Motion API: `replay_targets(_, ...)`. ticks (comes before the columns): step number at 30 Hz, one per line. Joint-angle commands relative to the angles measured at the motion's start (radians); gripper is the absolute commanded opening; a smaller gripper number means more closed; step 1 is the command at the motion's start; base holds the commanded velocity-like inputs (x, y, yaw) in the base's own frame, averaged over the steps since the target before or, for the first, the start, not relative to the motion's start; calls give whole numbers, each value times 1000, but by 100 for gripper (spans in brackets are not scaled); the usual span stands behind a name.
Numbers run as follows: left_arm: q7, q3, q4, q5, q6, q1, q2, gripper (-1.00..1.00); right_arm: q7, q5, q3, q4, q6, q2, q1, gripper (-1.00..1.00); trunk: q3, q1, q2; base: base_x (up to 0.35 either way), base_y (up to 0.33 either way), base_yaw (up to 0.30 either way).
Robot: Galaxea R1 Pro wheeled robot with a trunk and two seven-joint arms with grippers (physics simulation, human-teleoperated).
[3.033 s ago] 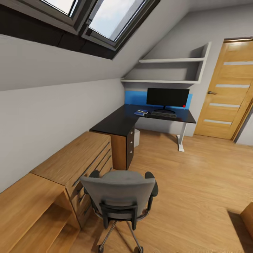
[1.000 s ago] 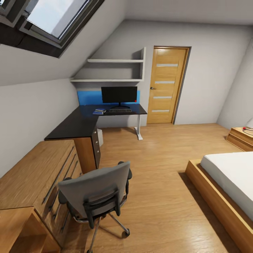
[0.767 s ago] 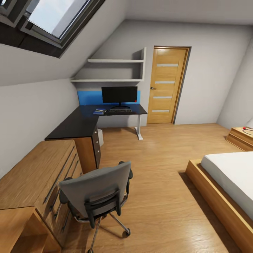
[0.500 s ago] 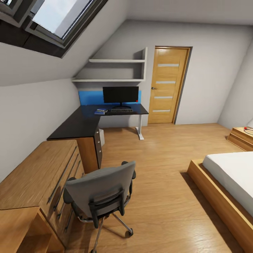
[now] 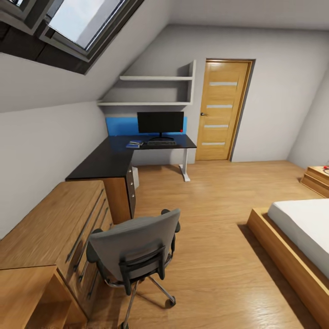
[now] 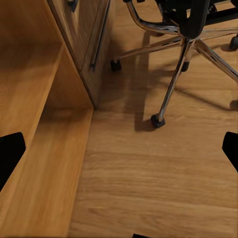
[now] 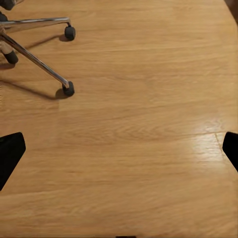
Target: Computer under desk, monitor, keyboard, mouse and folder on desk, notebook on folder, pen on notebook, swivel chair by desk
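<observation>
- Grey upholstered swivel chair (image 5: 135,249) sits lower centre of the head frame, well apart from the long black L-shaped desk (image 5: 112,157).
- Blue folder (image 5: 134,145) looks already on the desk at upper centre, beside the keyboard (image 5: 161,143).
- Step: probably grab the chair back squarely and roll it deskward slowly.
- Both arms point floorward; left gripper (image 6: 119,148) and right gripper (image 7: 119,148) spread wide, empty.

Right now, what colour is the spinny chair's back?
Grey, on the swivel chair, clearest in the head view.
</observation>
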Motion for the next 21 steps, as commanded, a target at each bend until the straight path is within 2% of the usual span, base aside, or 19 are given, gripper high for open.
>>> replay_targets(1,10,-8,-1,1,-2,0,0,100,-10,11,-2,2,-2,0,-1,100,-2,0,-1,0,1,103)
replay_targets(21,10,-8,-1,1,-2,-1,0,100,-10,11,-2,2,0,0,-1,100,-24,0,-1,0,0,134)
